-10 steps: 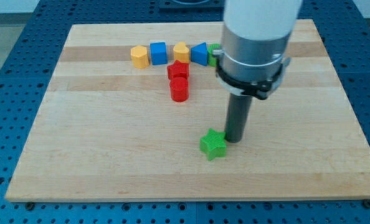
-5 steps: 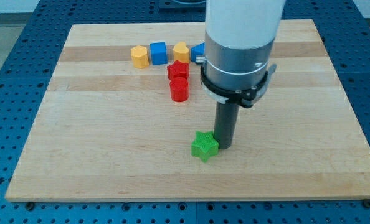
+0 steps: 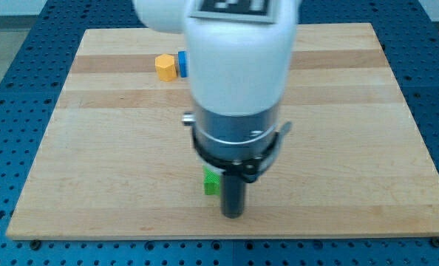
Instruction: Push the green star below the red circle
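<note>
Since it looks like a small, light, rigid plastic piece, the green star (image 3: 212,182) should slide readily on the smooth wooden board (image 3: 367,148), best pushed square on a flat side so it does not spin off. It sits near the board's near edge, mostly hidden, just left of my tip (image 3: 233,214), which holds nothing, having no jaws. No readable writing shows; the red circle is hidden, only a yellow block (image 3: 165,67) and blue block (image 3: 182,63) showing far left.
</note>
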Robot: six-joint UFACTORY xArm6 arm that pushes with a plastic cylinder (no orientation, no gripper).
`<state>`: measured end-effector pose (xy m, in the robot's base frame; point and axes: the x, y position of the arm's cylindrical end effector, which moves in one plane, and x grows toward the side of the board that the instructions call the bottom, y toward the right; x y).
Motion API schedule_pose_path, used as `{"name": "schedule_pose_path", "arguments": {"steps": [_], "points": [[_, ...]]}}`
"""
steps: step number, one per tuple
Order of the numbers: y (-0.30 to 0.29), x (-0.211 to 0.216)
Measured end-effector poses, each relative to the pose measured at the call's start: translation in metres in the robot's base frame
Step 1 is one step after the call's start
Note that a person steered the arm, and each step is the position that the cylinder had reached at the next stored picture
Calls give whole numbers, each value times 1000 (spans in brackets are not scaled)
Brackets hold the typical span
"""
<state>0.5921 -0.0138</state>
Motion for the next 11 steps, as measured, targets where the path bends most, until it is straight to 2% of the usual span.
{"name": "schedule_pose_path", "arguments": {"steps": [1, 2, 3, 4, 5, 6, 7, 8, 9, 11], "points": [[-21, -36], [-21, -107], [-26, -125], [-30, -123], [-11, -92], [45, -55], [114, -58], [133, -139], [128, -153], [83, -132]]}}
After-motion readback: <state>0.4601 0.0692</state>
